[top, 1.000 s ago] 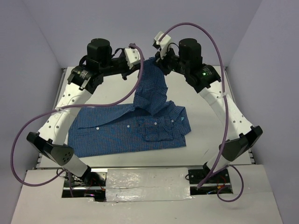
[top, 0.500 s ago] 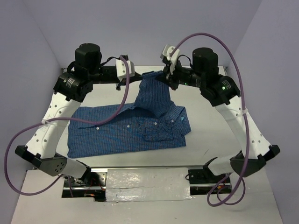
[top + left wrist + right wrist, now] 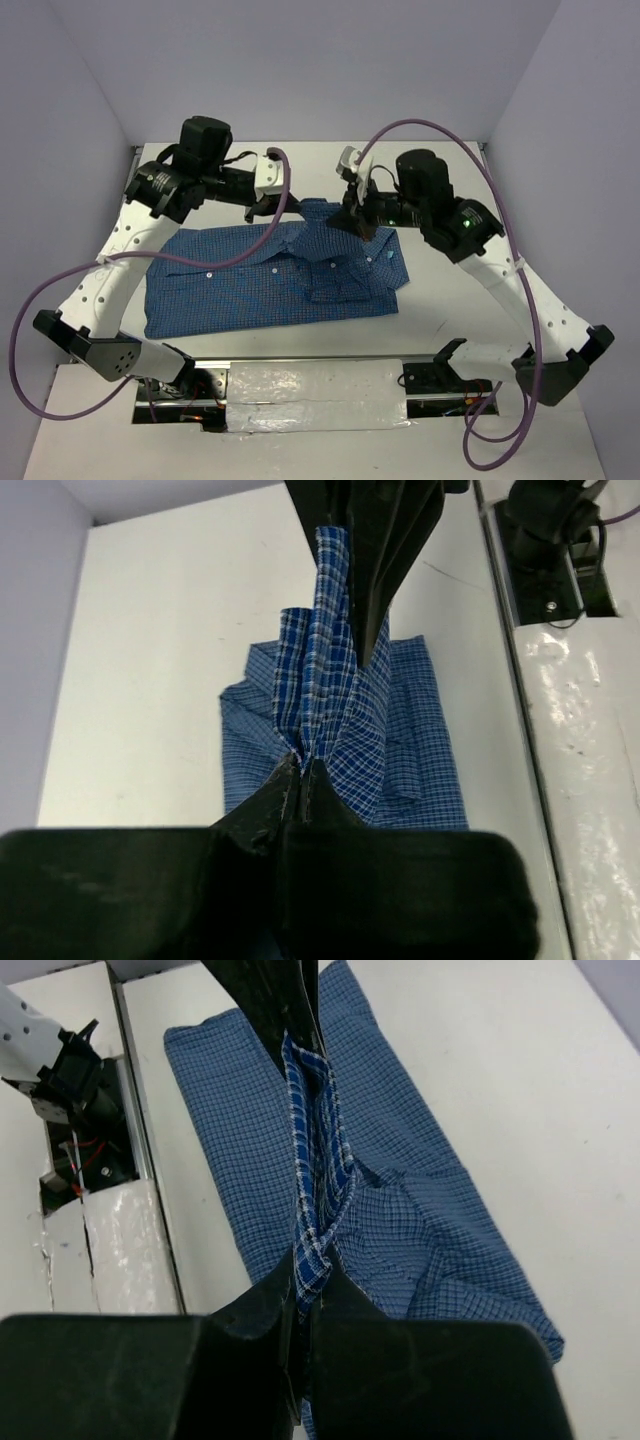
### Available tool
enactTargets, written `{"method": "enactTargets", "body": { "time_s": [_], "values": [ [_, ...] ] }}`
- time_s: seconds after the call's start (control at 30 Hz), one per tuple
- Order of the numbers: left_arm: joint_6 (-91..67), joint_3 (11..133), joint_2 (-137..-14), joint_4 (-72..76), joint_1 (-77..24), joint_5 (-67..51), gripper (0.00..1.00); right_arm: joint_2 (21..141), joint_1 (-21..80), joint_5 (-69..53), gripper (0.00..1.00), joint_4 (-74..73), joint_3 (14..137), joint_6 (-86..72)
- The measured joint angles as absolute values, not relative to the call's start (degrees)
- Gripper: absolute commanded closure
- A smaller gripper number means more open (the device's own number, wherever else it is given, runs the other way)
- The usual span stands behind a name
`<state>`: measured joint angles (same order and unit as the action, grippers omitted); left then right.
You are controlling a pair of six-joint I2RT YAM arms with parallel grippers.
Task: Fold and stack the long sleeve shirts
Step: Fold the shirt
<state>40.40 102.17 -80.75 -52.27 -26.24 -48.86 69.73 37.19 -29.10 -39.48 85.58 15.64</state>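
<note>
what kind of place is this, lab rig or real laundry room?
Probably a lab robot cell: a white table boxed in by plain pale walls, the left arm and right arm bolted at its near edge trailing purple cables, and just one blue checked shirt.

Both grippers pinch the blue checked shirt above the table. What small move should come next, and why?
Probably lower the pinched cloth onto the flat part, then open. The left gripper and the right gripper are each shut on a raised, bunched edge of the blue checked shirt, whose rest lies flat on the table.
</note>
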Motion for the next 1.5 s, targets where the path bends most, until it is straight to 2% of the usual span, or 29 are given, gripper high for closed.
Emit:
{"method": "enactTargets", "body": {
  "time_s": [0.2, 0.4, 0.47, 0.5, 0.57, 0.6, 0.7, 0.83, 0.93, 0.97, 1.0, 1.03, 1.07, 1.1, 1.13, 1.17, 1.2, 1.33, 1.5],
  "values": [
    [36.6, 96.2, -80.8, -51.1, -26.8, -48.6, 1.00, 64.5, 37.4, -31.1, 1.00, -29.4, 71.0, 9.3],
    [36.0, 96.1, -83.5, -52.3, -26.7, -46.4, 1.00, 63.9, 37.2, -31.7, 0.99, -22.7, 64.7, 3.5],
    [39.7, 94.3, -83.2, -53.0, -26.7, -46.6, 1.00, 63.4, 37.3, -31.8, 0.89, -20.4, 62.0, 1.8],
    [42.4, 92.5, -82.5, -53.4, -26.8, -46.7, 1.00, 63.0, 37.3, -32.0, 0.71, -19.2, 60.2, 1.1],
    [48.4, 87.4, -80.0, -55.1, -26.4, -44.1, 1.00, 62.2, 37.8, -33.3, 0.52, -18.6, 56.9, -0.4],
    [51.2, 85.0, -78.9, -56.4, -25.8, -42.8, 1.00, 61.5, 38.2, -34.0, 0.34, -18.7, 55.0, -0.8],
    [59.6, 78.3, -75.9, -59.7, -24.1, -39.3, 1.00, 61.5, 41.4, -35.8, 0.01, -21.9, 52.4, -0.7],
    [69.7, 68.1, -71.0, -61.8, -24.5, -37.1, 1.00, 60.7, 43.7, -36.6, 0.00, -25.2, 52.1, 0.1],
    [75.2, 62.1, -67.4, -62.8, -25.7, -35.7, 1.00, 56.8, 38.1, -34.9, 0.02, -23.6, 50.3, -2.5],
    [76.3, 60.9, -66.4, -62.8, -26.2, -35.4, 1.00, 55.9, 35.0, -34.2, 0.11, -22.5, 49.6, -4.3],
    [76.8, 59.8, -65.6, -62.3, -26.7, -35.2, 1.00, 56.4, 31.5, -33.2, 0.52, -21.3, 49.4, -6.7],
    [76.9, 59.1, -64.9, -61.9, -27.0, -35.0, 1.00, 57.1, 28.4, -31.7, 0.72, -20.3, 49.5, -8.6],
    [76.9, 58.6, -64.3, -61.2, -27.4, -35.0, 1.00, 58.9, 26.2, -30.0, 0.82, -19.7, 50.1, -11.0],
    [76.7, 58.2, -63.9, -60.4, -27.6, -34.9, 1.00, 62.0, 24.5, -27.2, 0.78, -19.5, 51.5, -13.9],
    [76.2, 57.8, -63.7, -59.5, -27.7, -34.9, 1.00, 65.5, 23.7, -23.9, 0.49, -20.0, 53.9, -16.5],
    [75.9, 57.7, -63.7, -58.7, -27.7, -34.9, 1.00, 69.6, 23.6, -21.2, 0.38, -20.1, 55.9, -19.0],
    [75.2, 57.6, -63.7, -57.8, -27.7, -34.9, 1.00, 73.6, 23.5, -17.8, 0.33, -20.7, 58.2, -20.3],
    [72.0, 57.0, -63.3, -54.3, -27.7, -35.2, 1.00, 87.1, 25.4, -5.4, 0.17, -23.6, 66.6, -23.0],
    [69.6, 55.5, -62.1, -52.1, -27.7, -35.2, 1.00, 98.4, 29.8, 4.0, 0.17, -28.3, 77.0, -23.3]
  ]
}}
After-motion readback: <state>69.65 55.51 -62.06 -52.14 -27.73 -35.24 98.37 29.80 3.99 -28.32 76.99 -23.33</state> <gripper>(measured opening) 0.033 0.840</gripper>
